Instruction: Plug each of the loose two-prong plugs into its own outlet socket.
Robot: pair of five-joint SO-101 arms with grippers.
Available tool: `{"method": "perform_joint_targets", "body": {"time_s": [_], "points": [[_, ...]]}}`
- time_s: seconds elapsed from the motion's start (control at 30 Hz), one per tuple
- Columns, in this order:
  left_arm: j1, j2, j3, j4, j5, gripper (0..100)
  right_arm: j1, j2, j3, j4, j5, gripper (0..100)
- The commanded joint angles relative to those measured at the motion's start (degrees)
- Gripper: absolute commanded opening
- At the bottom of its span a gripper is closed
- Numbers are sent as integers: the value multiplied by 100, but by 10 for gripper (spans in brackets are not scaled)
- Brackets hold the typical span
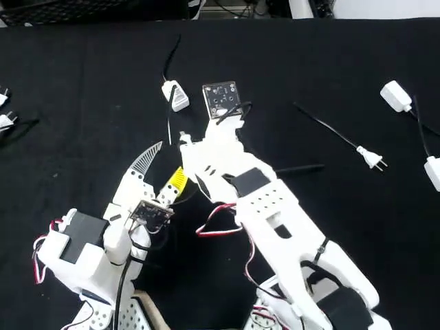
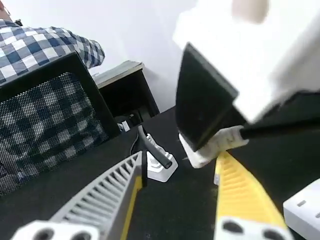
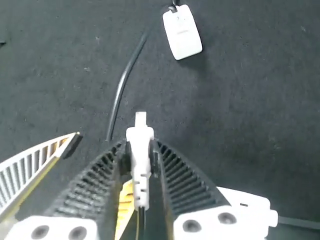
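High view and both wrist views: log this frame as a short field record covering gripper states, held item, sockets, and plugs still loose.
right gripper: shut on a white plug, whose tip sticks out past the fingers
left gripper: open, holding nothing, beside the right arm
nearest socket: white, on the black table, ahead of the held plug and apart from it
loose plug: on the table toward the high view's right edge, black cable attached, not plugged in
far socket: white, near that same edge
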Motion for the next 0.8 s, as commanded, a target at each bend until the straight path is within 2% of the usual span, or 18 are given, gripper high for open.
{"method": "perform_joint_targets", "body": {"time_s": [0.0, 0.23, 0.77], "points": [[13, -9, 127, -9, -44, 193, 158, 242, -295, -35, -290, 12], [-22, -53, 127, -35, -44, 109, 105, 435, -286, -53, -334, 12], [13, -35, 127, -35, -44, 112, 202, 426, -743, -185, -290, 12]]}}
